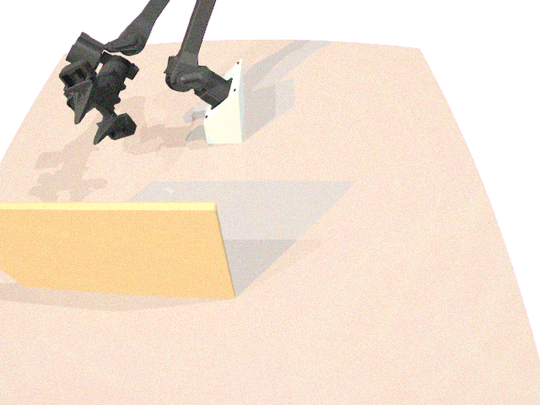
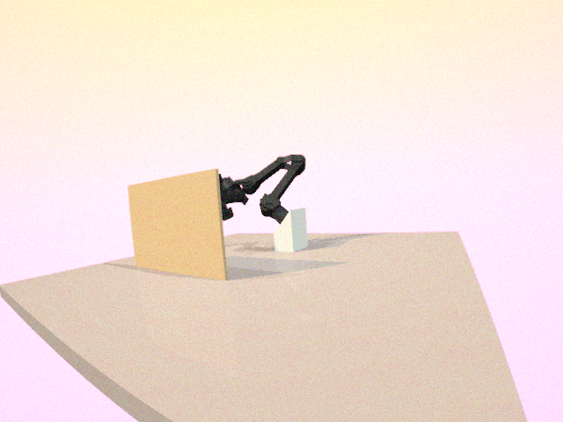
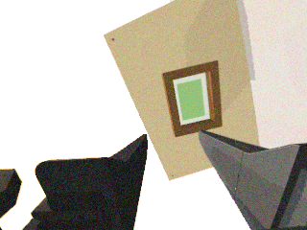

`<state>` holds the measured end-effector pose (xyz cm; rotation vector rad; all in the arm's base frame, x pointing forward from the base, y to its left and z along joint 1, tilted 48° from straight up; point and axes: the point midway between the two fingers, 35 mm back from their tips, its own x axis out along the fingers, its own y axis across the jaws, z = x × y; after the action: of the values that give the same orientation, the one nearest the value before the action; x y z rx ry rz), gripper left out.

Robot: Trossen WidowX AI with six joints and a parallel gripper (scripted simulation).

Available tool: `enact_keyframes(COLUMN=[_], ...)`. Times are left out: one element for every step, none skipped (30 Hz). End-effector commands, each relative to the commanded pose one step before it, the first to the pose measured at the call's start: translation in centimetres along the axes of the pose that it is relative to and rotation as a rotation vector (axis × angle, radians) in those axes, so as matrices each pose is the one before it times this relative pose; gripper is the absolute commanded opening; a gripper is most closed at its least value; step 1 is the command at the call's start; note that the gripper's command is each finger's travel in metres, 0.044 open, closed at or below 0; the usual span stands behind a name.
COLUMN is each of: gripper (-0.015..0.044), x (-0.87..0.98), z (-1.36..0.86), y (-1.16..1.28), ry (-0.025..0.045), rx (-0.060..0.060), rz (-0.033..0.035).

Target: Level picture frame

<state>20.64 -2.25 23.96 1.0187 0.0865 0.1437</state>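
The picture frame (image 3: 168, 99), brown with a white mat and green picture, hangs on the tan board (image 3: 139, 67) in the wrist view. The table shows to its right there, so the board's top edge is at image left. The frame looks crooked: its lower end in the image sits nearer that top edge, so that side looks higher. The screw and notched strip are hidden. The top and exterior views show only the board's back (image 1: 109, 248) (image 2: 177, 222), hiding the frame. My gripper (image 1: 86, 132) (image 3: 173, 133) is open and empty, standing back from the board, with one fingertip overlapping the frame's lower edge in the wrist view.
The arm's pale wedge-shaped base (image 1: 226, 126) (image 2: 297, 229) stands on the table (image 1: 392, 305) (image 2: 340, 340) behind the board. Dark dots (image 3: 112, 39) mark board corners. The board's shadow (image 1: 261, 209) falls toward the base side.
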Motion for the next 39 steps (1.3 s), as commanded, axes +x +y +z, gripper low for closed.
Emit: enact_keyframes(gripper=[0.026,0.026,0.026,0.026,0.026,0.026,0.026,0.026,0.026,0.026,0.026,0.026,0.026,0.026,0.026,0.026,0.026,0.026,0.026,0.026,0.026,0.026,0.026,0.026,0.026,0.026,0.026,0.026,0.026,0.026,0.026,0.026,0.026,0.026,0.026,0.026,0.026,0.026,0.026], x=[-1.807,0.0,0.0,0.0,0.0,0.417,-0.182,-0.18,-0.059,0.0,0.0,0.0,0.0,0.0,0.0,0.0,0.0,0.0,0.0,0.0,0.0,0.0,0.0,0.0,0.0,0.0,0.0,0.0,0.0,0.0,0.0,0.0,0.0,0.0,0.0,0.0,0.0,0.0,0.0], z=[-1.192,0.0,0.0,0.0,0.0,0.33,-0.134,-0.141,-0.048,0.0,0.0,0.0,0.0,0.0,0.0,0.0,0.0,0.0,0.0,0.0,0.0,0.0,0.0,0.0,0.0,0.0,0.0,0.0,0.0,0.0,0.0,0.0,0.0,0.0,0.0,0.0,0.0,0.0,0.0], y=[0.88,0.0,0.0,0.0,0.0,-0.345,0.147,0.146,0.048,0.0,0.0,0.0,0.0,0.0,0.0,0.0,0.0,0.0,0.0,0.0,0.0,0.0,0.0,0.0,0.0,0.0,0.0,0.0,0.0,0.0,0.0,0.0,0.0,0.0,0.0,0.0,0.0,0.0,0.0], ry=[0.00705,0.0,0.0,0.0,0.0,-0.00441,0.00189,0.0019,0.00064,0.0,0.0,0.0,0.0,0.0,0.0,0.0,0.0,0.0,0.0,0.0,0.0,0.0,0.0,0.0,0.0,0.0,0.0,0.0,0.0,0.0,0.0,0.0,0.0,0.0,0.0,0.0,0.0,0.0,0.0], rx=[0.0036,0.0,0.0,0.0,0.0,-0.0018,0.0008,0.0007,0.0002,0.0,0.0,0.0,0.0,0.0,0.0,0.0,0.0,0.0,0.0,0.0,0.0,0.0,0.0,0.0,0.0,0.0,0.0,0.0,0.0,0.0,0.0,0.0,0.0,0.0,0.0,0.0,0.0,0.0,0.0], rz=[0.00778,0.0,0.0,0.0,0.0,-0.00469,0.00202,0.00199,0.00066,0.0,0.0,0.0,0.0,0.0,0.0,0.0,0.0,0.0,0.0,0.0,0.0,0.0,0.0,0.0,0.0,0.0,0.0,0.0,0.0,0.0,0.0,0.0,0.0,0.0,0.0,0.0,0.0,0.0,0.0])
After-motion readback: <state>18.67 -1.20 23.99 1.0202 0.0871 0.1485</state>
